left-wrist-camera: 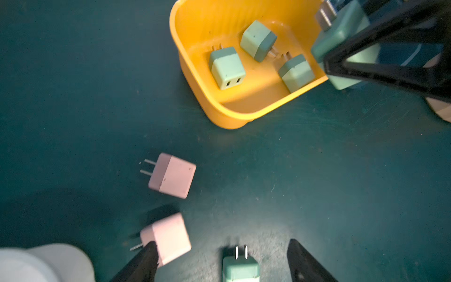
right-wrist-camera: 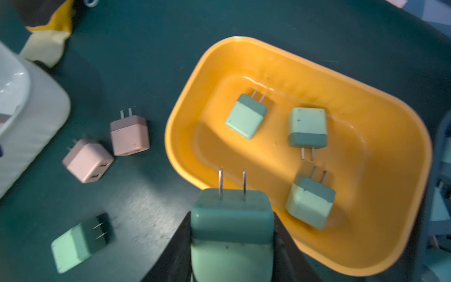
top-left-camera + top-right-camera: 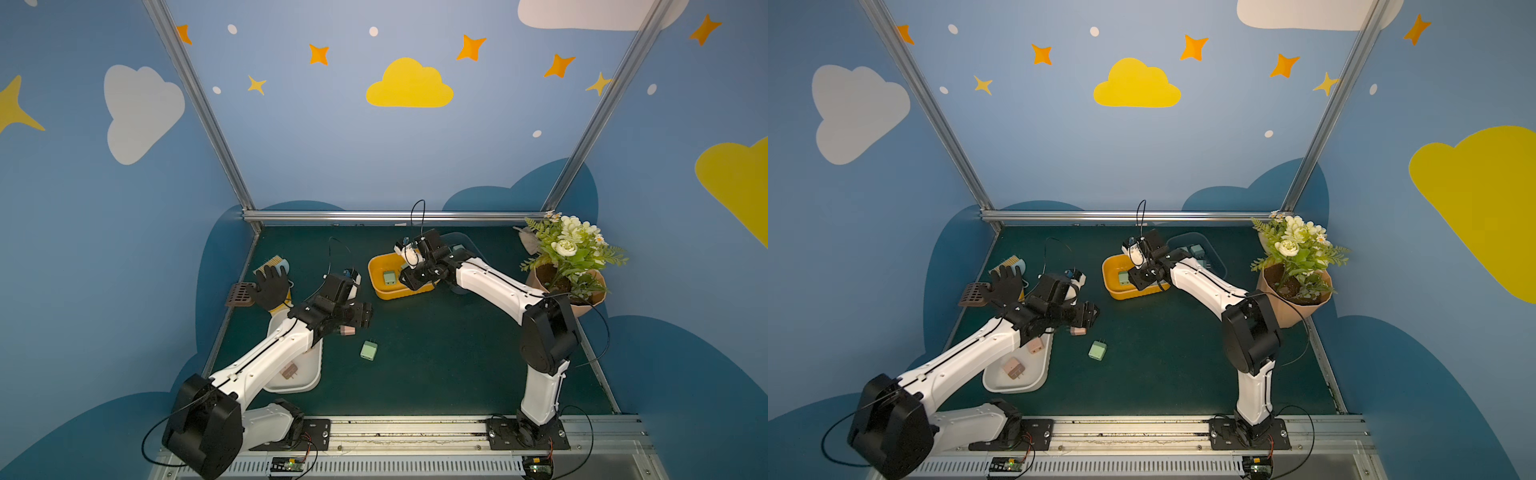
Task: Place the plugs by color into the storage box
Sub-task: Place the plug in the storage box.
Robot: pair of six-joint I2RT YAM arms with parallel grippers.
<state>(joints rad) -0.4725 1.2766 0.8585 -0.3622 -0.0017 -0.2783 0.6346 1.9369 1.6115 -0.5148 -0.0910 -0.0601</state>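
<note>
My right gripper [image 2: 231, 217] is clenched on a green plug [image 2: 231, 254]. Both black fingers pinch its body, and its prongs point away from my wrist. This held plug hangs over the rim of the yellow box [image 2: 402, 171]. Inside that box lie three boxed green plugs [image 2: 245, 117], none touching another. My left gripper [image 1: 222, 244] is released, with its jaws wide and nothing between them, above the desk [image 1: 341, 183]. Directions below are read in a top view, with 12 o'clock at the back wall. A loose green plug [image 3: 369, 350] lies on the desk at 6 o'clock from my left gripper. A pink plug [image 3: 347, 330] lies at 7 o'clock, just beside the gripper. A second pink plug [image 1: 172, 175], seen in the left wrist view, lies near the first. The yellow box sits at 1 o'clock from my left gripper. The white box [image 3: 1034, 380] sits at 7 o'clock, partly under my left arm, and holds boxed pink plugs [image 3: 1014, 368]. The blue box [image 3: 1216, 257] sits at 2 o'clock from the yellow box and holds teal plugs [image 3: 1196, 250].
</note>
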